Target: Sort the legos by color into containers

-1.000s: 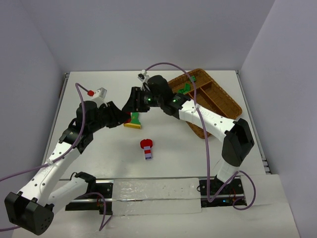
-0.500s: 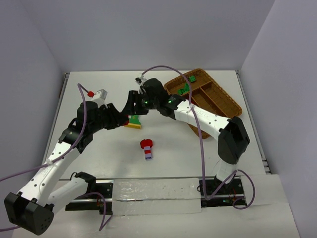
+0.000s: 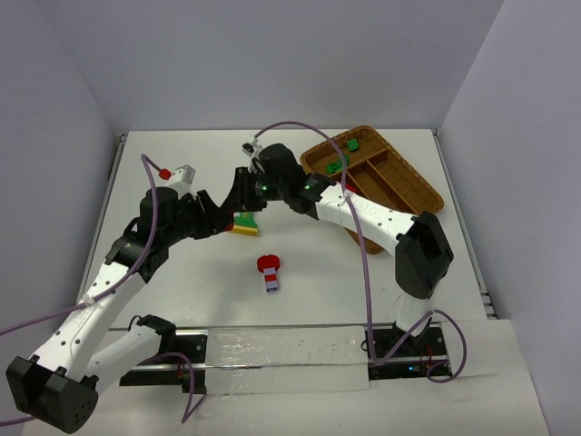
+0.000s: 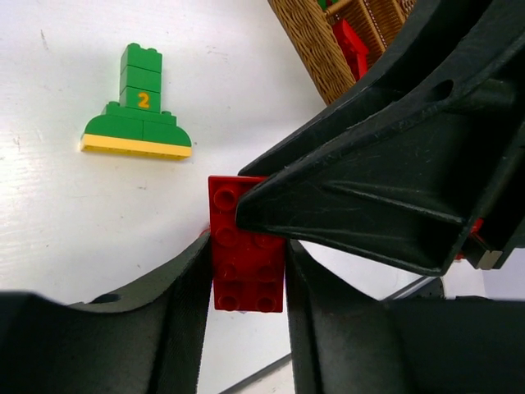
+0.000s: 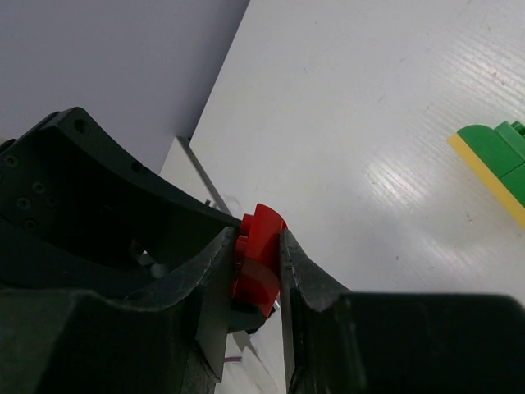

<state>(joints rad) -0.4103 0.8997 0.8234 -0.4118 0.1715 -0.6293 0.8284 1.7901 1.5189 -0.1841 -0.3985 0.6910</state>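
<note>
And here's the white table (image 3: 182,173), matte and faintly scuffed, filling the floor of the set. Plain grey walls (image 3: 272,64) box it in at the back and both sides (a little booth, really). A frosted sheet (image 3: 281,359) lies along the near edge.

The right gripper (image 5: 256,246) has its two black fingers (image 5: 215,275) pressed against a red lego (image 5: 264,226) with a rounded top; a black housing (image 5: 90,213) sits just behind it; on the white counter (image 5: 369,98), well apart at the right edge, lies a green-and-yellow lego stack (image 5: 496,156); a grey wall (image 5: 123,49) stands beyond.
</note>
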